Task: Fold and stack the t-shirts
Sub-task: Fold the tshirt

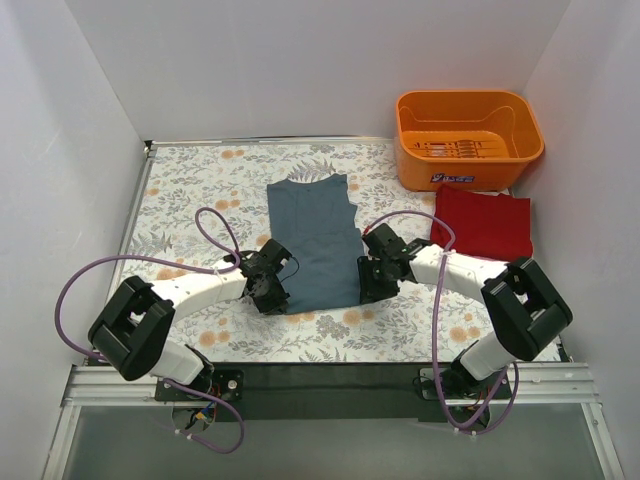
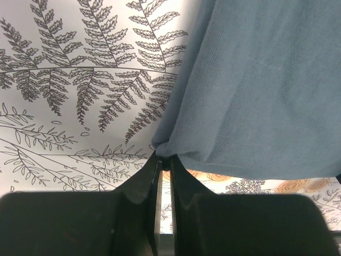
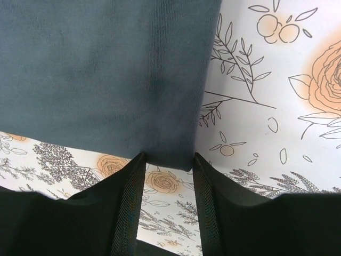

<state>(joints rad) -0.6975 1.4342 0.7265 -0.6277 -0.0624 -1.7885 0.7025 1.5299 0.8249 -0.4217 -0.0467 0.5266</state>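
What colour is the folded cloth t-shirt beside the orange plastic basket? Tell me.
A dark red cloth t-shirt; top view.

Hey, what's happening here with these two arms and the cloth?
Two robot arms are working on folding t-shirts. A blue-grey shirt lies spread on the flowery table. The left gripper pinches one near corner, while the right gripper is open around the other corner. A red shirt lies folded next to the orange basket.
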